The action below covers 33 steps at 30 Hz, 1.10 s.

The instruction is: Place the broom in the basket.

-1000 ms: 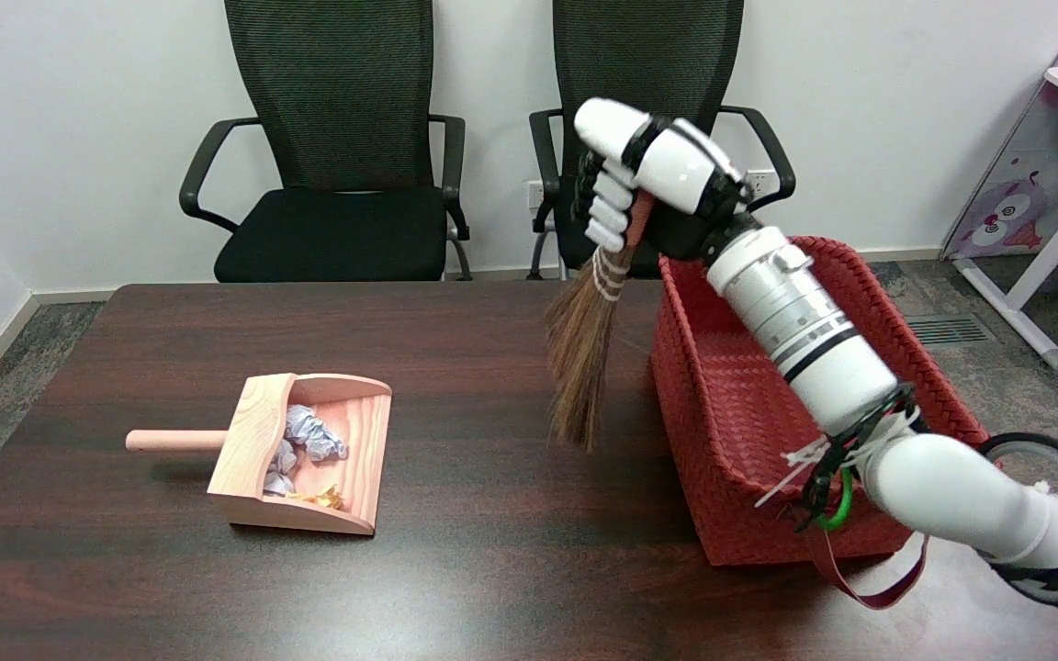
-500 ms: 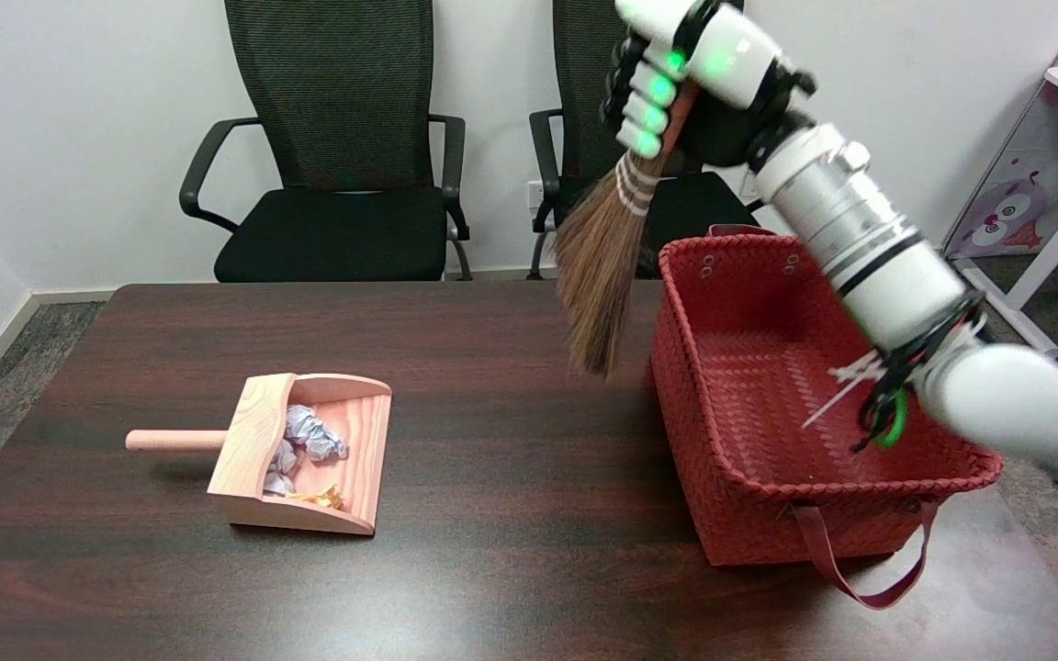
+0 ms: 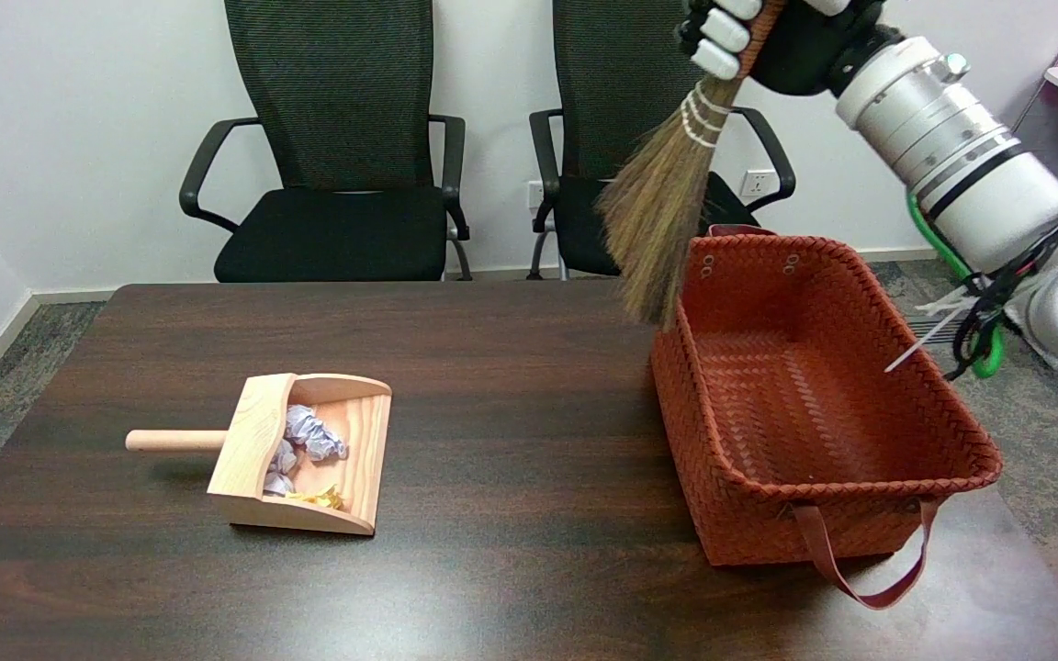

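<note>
Broom [image 3: 667, 197] gripped by hand [image 3: 772, 32], lifted off bench [image 3: 492, 367], bristle tips hanging just over basket's [image 3: 860, 477] far left rim. Not yet inside; left: carrying over, lowering, releasing.

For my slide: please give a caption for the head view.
Right hand holds broom above red basket's far-left corner.
</note>
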### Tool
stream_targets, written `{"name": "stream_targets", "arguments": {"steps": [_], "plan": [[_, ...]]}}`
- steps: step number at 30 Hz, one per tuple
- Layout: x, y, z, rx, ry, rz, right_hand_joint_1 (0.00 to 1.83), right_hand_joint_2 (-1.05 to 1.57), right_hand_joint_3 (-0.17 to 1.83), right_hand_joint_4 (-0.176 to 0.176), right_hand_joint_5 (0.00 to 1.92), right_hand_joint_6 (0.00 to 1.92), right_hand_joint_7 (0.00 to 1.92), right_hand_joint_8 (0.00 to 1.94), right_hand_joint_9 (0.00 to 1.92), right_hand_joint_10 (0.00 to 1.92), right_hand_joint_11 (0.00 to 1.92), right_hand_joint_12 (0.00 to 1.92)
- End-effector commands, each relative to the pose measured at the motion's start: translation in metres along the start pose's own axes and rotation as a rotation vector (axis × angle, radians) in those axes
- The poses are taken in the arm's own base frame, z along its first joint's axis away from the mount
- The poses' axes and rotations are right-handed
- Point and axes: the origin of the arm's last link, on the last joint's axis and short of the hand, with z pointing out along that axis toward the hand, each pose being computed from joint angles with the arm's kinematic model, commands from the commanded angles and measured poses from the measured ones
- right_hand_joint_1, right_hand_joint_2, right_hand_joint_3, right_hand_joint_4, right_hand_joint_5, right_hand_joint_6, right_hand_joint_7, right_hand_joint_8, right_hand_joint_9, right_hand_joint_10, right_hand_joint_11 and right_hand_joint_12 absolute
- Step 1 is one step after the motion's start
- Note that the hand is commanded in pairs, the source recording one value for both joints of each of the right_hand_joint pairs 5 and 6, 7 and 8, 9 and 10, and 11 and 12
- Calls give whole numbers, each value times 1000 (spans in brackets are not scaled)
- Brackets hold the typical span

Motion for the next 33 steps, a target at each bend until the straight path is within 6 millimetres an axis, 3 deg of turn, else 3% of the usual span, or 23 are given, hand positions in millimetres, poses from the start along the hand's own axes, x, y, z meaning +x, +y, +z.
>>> {"name": "stream_targets", "arguments": {"steps": [1,10,18,24,33], "plan": [[66,-12,-5,-58,182,1,1039,1571,626,19,1920,1920,1920,1920,1920,1920,1920,1920],[86,10,-17,-118,245,10,1038,1571,508,16,1920,1920,1920,1920,1920,1920,1920,1920],[85,37,-28,-200,217,-61,1020,1571,346,11,1920,1920,1920,1920,1920,1920,1920,1920],[74,39,-30,-171,123,-121,1010,1571,299,8,1920,1920,1920,1920,1920,1920,1920,1920],[71,33,-40,-26,-44,-27,1003,1571,332,3,1920,1920,1920,1920,1920,1920,1920,1920]]}}
